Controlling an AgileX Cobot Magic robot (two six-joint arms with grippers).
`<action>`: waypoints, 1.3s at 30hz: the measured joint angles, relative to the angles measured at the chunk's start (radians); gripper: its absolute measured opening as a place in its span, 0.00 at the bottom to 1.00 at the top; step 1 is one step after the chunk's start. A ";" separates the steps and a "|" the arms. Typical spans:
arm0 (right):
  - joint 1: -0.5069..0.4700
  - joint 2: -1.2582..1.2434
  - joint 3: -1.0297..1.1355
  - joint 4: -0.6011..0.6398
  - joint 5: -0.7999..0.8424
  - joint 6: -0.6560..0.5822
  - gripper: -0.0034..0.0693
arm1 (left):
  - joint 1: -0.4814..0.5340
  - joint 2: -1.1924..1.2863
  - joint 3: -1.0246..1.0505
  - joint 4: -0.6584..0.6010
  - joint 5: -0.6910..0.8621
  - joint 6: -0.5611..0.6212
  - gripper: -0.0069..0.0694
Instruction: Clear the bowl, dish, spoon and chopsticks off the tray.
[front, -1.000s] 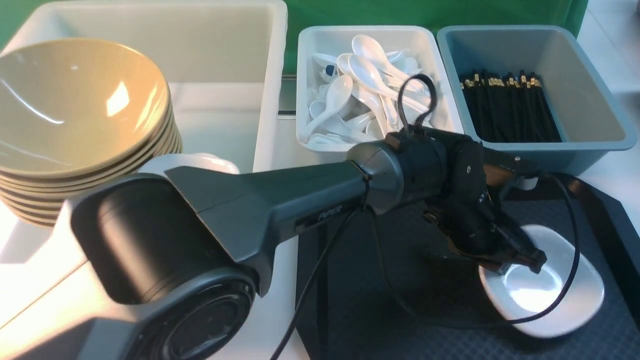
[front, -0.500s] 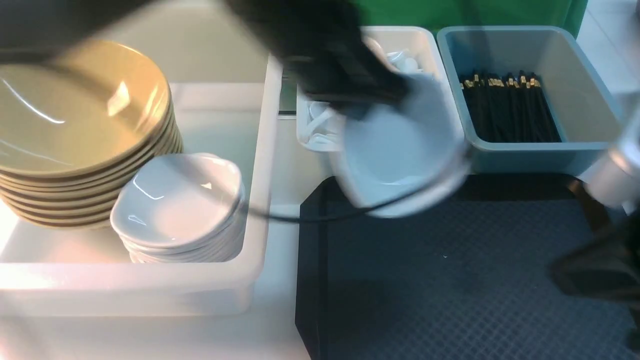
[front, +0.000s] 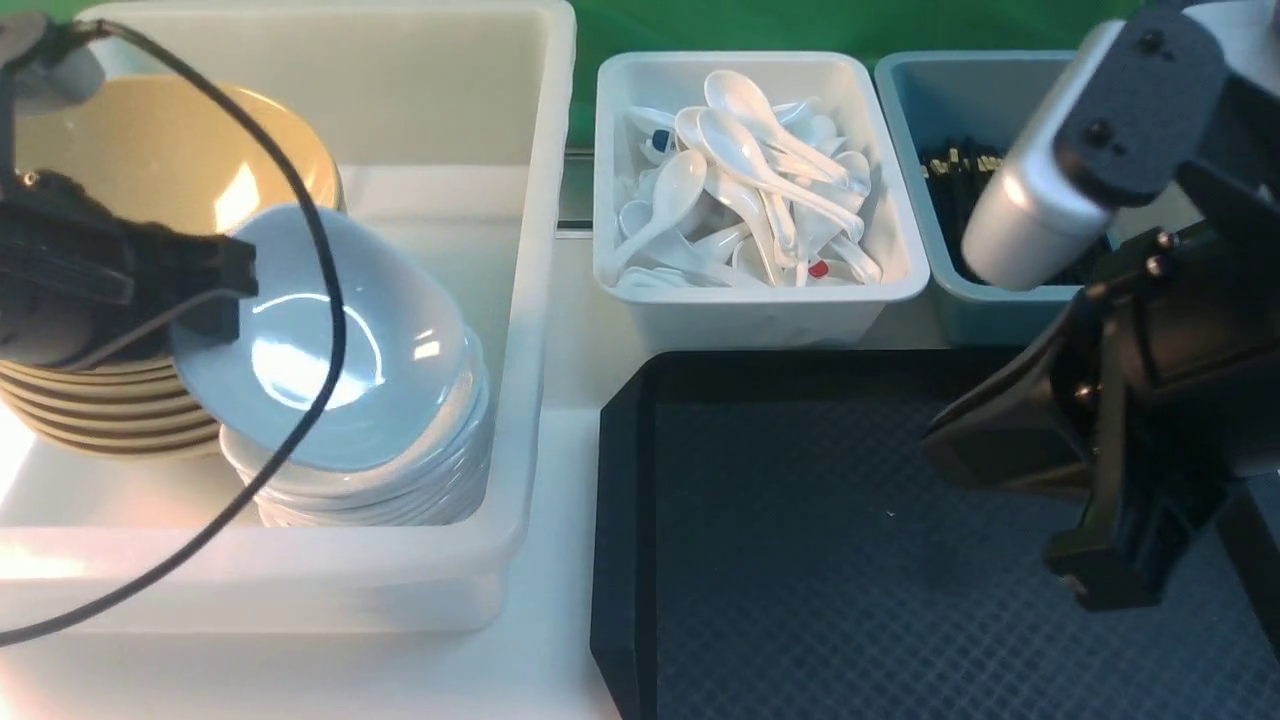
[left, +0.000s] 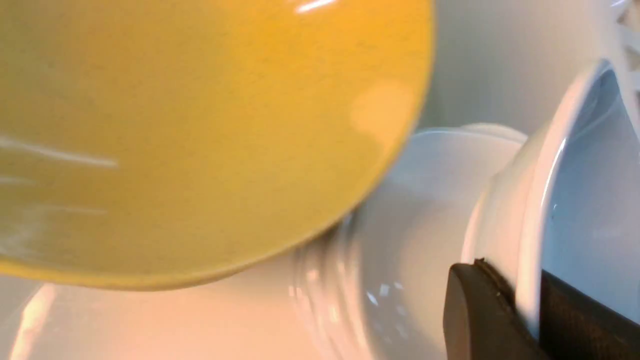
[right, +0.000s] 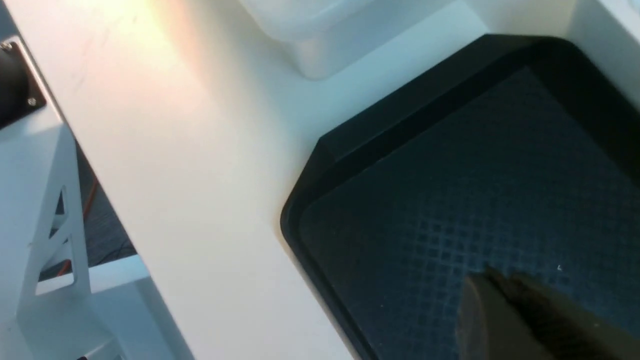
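My left gripper (front: 222, 298) is shut on the rim of the white dish (front: 340, 350). It holds the dish tilted just above the stack of white dishes (front: 400, 490) in the big white tub (front: 545, 300). In the left wrist view the jaws pinch the dish's rim (left: 527, 240), beside an olive-yellow bowl (left: 200, 140). The stacked bowls (front: 160, 160) sit behind my left gripper. The black tray (front: 850, 540) lies at the front right. My right gripper (right: 492, 277) hangs shut and holds nothing, high above the tray (right: 450, 165). White spoons (front: 750, 170) and black chopsticks (front: 950, 170) lie in their tubs.
The spoons' white tub (front: 760, 310) and the chopsticks' grey-blue tub (front: 950, 310) stand behind the tray. My right arm (front: 1130, 380) looms over the tray's right side and hides part of the grey-blue tub. My left arm's cable (front: 320, 330) loops across the dish.
My left arm lifted the dish off the tray and carried it left, over the dish stack in the big tub. My right arm has come in over the tray's right side.
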 joint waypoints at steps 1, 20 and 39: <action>0.000 0.002 0.000 0.000 0.000 -0.001 0.14 | 0.007 0.016 0.000 -0.006 -0.001 0.022 0.10; 0.000 0.003 0.000 0.003 0.012 -0.022 0.15 | -0.013 0.117 -0.189 0.069 0.285 0.148 0.87; 0.000 -0.307 0.342 -0.005 -0.540 -0.023 0.18 | -0.013 -0.573 0.370 0.155 -0.034 0.122 0.09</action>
